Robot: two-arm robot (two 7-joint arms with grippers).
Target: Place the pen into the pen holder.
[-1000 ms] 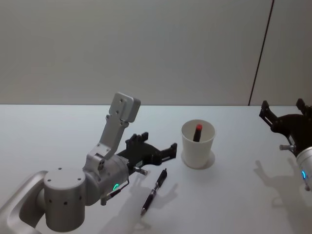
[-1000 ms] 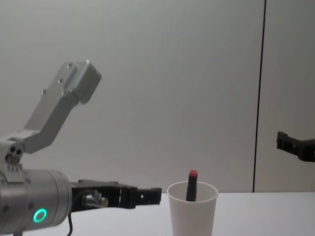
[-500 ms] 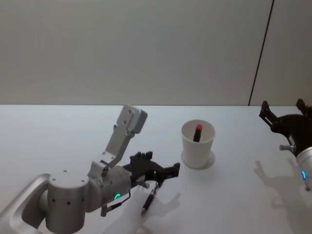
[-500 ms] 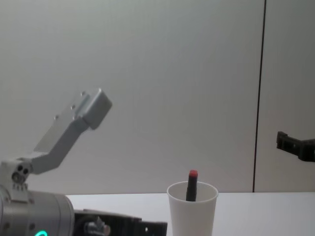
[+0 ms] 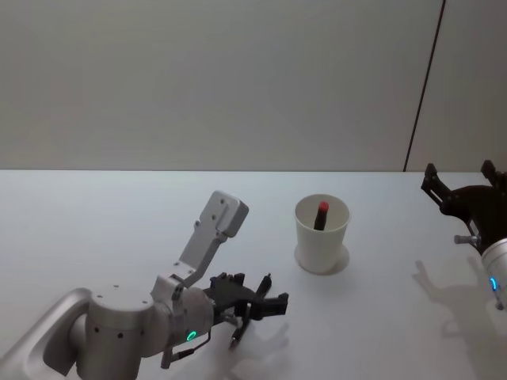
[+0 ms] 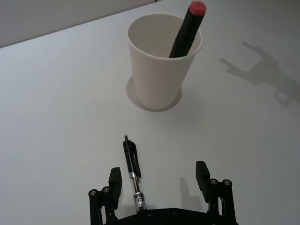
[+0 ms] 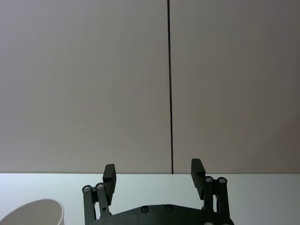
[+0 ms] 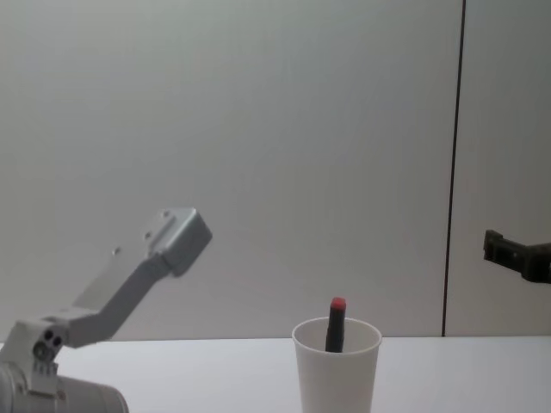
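Bright, even light from above lays soft grey shadows on the white table (image 5: 380,332).

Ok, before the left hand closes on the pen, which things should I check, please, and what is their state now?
1. Left hand open: ok, jaws wide apart.
2. Pen between its fingers: ok, but lying close to one finger, off centre.
3. Hand low enough to grasp: cannot tell.
4. Pen holder upright, with room: ok; a red-capped marker leans inside, space remains.
5. Right hand away from the work: ok, open, parked far to the right.
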